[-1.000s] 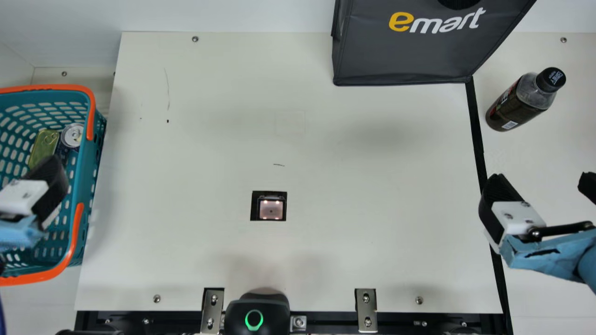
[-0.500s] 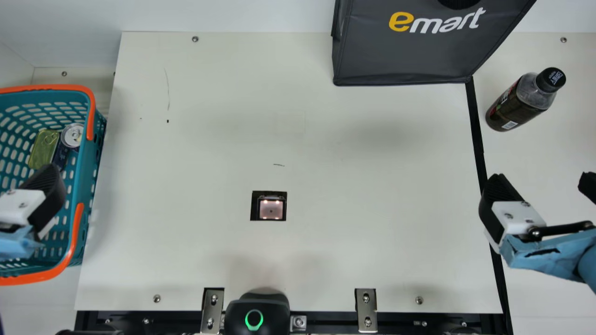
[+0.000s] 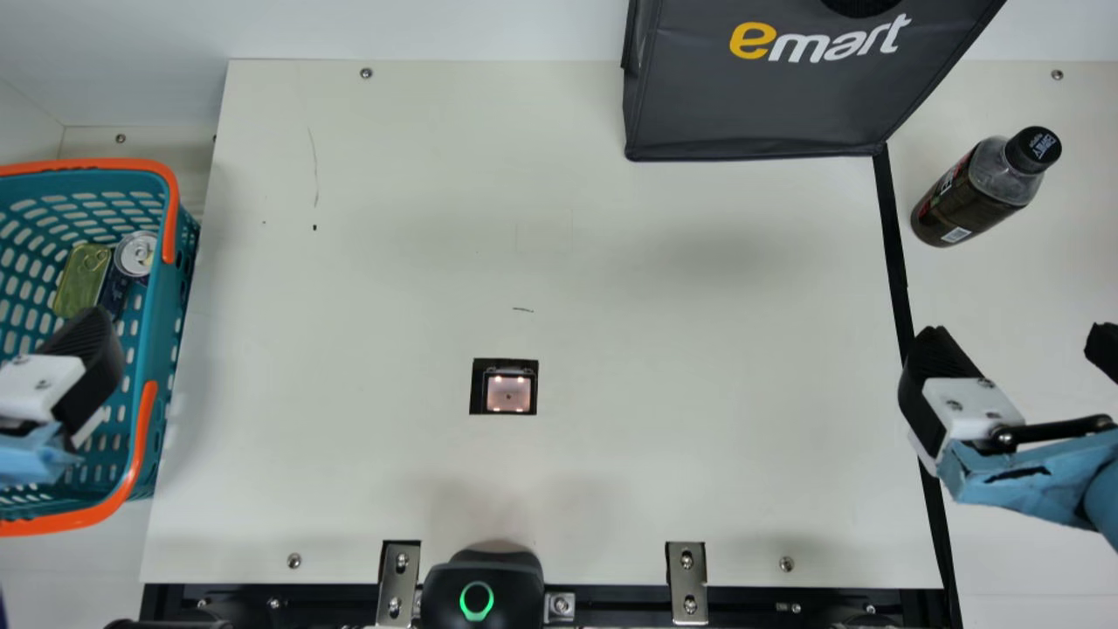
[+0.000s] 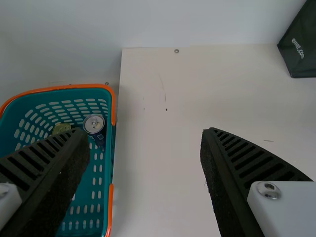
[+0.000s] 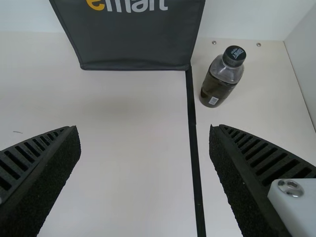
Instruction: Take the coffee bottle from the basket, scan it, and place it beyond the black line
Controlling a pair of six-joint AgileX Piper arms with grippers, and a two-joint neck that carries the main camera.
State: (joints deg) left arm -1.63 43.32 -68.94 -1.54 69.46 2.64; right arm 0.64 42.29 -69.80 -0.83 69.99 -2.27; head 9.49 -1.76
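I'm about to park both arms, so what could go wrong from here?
The upright coffee bottle stands ahead of the open right gripper, so a forward swing could tip it. The left gripper, open over the basket, might snag the orange handle or bump the drink can if lowered.

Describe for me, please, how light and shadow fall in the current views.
Main view: diffuse light, faint soft shadows on the table, bright spots in the scanner window and a green ring glowing on the black device; left wrist view: soft shade on the table beside the basket; right wrist view: faint shading in front of the bag.
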